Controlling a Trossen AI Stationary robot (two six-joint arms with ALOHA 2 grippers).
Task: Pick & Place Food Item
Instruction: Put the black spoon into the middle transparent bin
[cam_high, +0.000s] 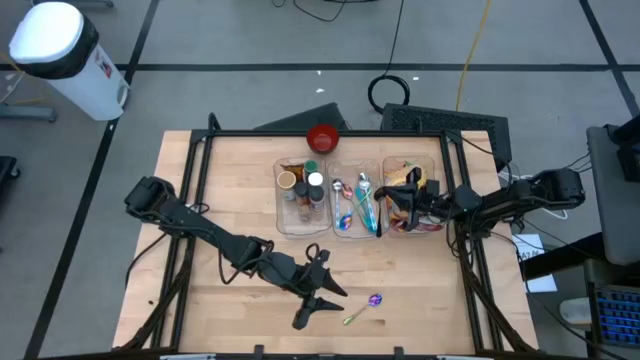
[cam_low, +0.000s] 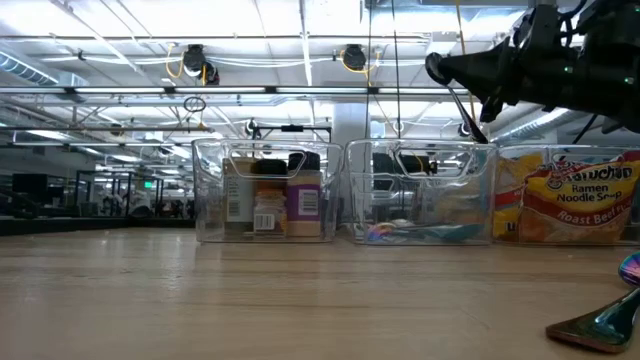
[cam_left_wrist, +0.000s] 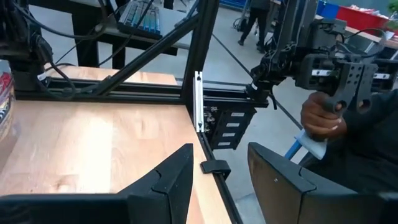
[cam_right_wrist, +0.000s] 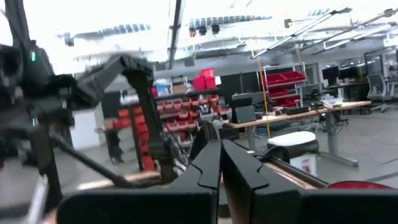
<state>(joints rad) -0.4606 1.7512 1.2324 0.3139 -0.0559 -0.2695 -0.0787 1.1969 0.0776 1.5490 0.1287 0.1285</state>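
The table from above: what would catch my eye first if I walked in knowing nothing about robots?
Probably the three clear bins in a row mid-table, holding jars, spoons and ramen packets. The right pincer hangs shut over the ramen bin. Near the front edge the left pincer sits open and empty, beside a shiny rainbow spoon lying loose on the wood.

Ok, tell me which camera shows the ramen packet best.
The low view: the ramen packet stands upright in the clear bin, its label readable. The high view shows only its top edge under the right gripper. The left wrist view shows just part of it, at the left edge; the right wrist view doesn't show it.
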